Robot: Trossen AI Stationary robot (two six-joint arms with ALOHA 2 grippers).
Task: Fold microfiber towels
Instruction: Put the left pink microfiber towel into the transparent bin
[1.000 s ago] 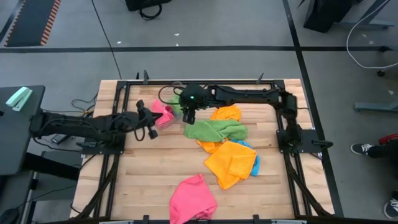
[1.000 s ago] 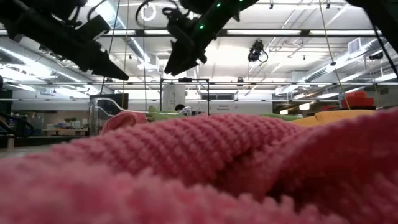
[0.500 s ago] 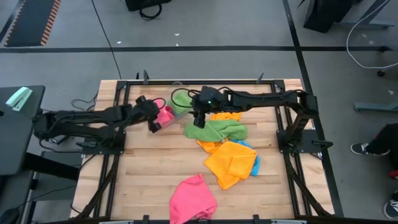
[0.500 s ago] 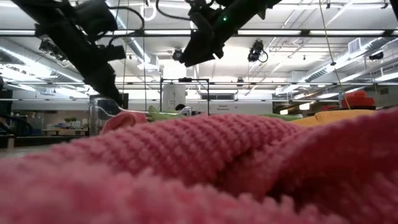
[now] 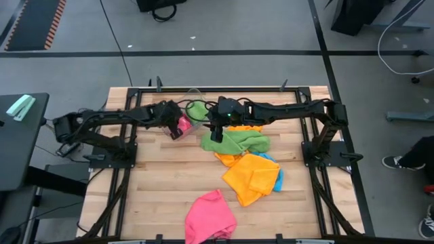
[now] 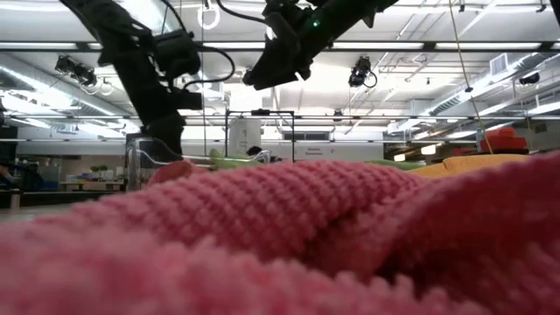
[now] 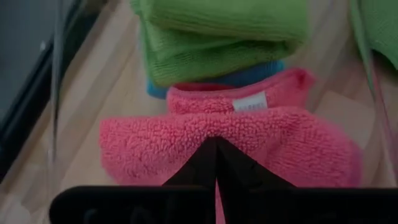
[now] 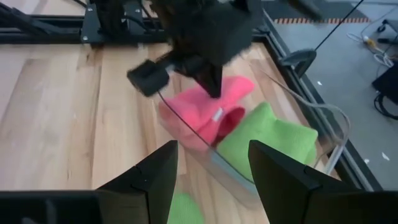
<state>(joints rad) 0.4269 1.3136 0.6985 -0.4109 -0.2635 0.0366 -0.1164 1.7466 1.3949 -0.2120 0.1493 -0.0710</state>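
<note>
Inside the clear plastic tub [image 8: 298,134], left gripper [image 7: 216,163] points shut, empty fingers at the folded pink microfiber towel [image 7: 261,140]; right gripper [image 8: 212,177] hovers nearby, fingers apart, empty.

A wooden table [image 5: 163,190] of pale planks fills the middle of the high view, edged by a black metal frame [image 5: 133,94]. A clear plastic tub [image 5: 194,95] stands on the table near its far edge; its curved transparent wall [image 8: 311,118] shows close up in the right wrist view. Beside the table's left edge sits a dark stand [image 5: 20,129] with a pale green object [image 5: 20,107] lying on it. Beyond the table's far edge the grey floor carries a black strip [image 5: 203,53] and a hazard-striped mat [image 5: 37,24]. Off the table's right edge, a person's shoe [image 5: 393,163] shows on the floor. In the low view, ceiling light strips [image 6: 420,45] run across the room behind the table.
</note>
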